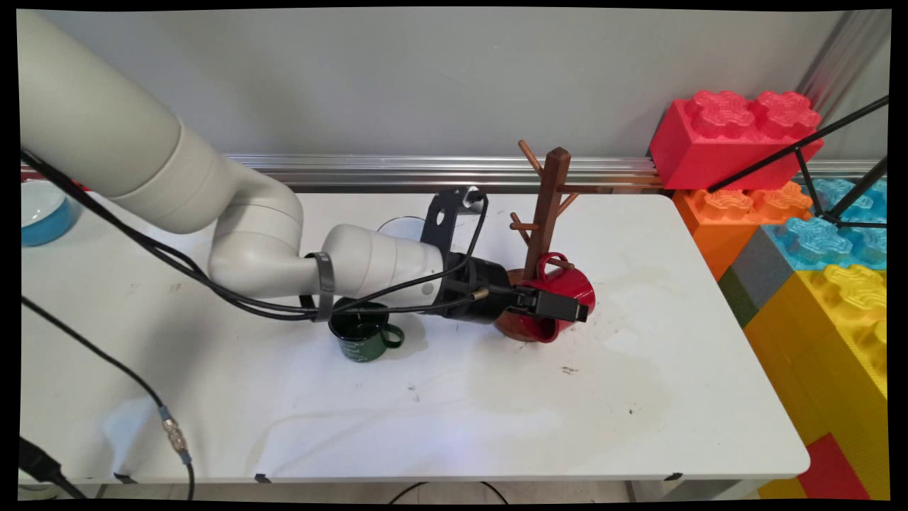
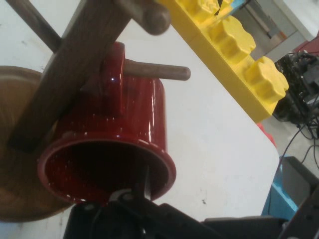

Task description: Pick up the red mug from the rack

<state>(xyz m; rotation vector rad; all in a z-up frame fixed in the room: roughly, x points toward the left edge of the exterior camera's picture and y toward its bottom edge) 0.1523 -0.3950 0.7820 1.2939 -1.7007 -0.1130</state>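
A red mug (image 1: 571, 282) hangs tilted by its handle on a low peg of the wooden mug tree (image 1: 548, 206), with its mouth facing the gripper. My gripper (image 1: 560, 306) reaches in from the left and is open at the mug's rim. In the hand view one finger (image 2: 143, 183) goes inside the red mug (image 2: 134, 119) at its lower rim. The peg (image 2: 157, 72) passes through the handle beside the dark post (image 2: 75, 64). The tree's round wooden base (image 2: 20, 164) lies under the mug. A dark green mug (image 1: 362, 339) stands upright under my forearm.
Large toy blocks, red (image 1: 731, 138), orange, blue and yellow (image 1: 837, 333), are stacked past the table's right edge. Black tripod legs (image 1: 816, 163) cross them. A blue bowl (image 1: 42, 211) sits at the far left. Cables hang over the table's left front.
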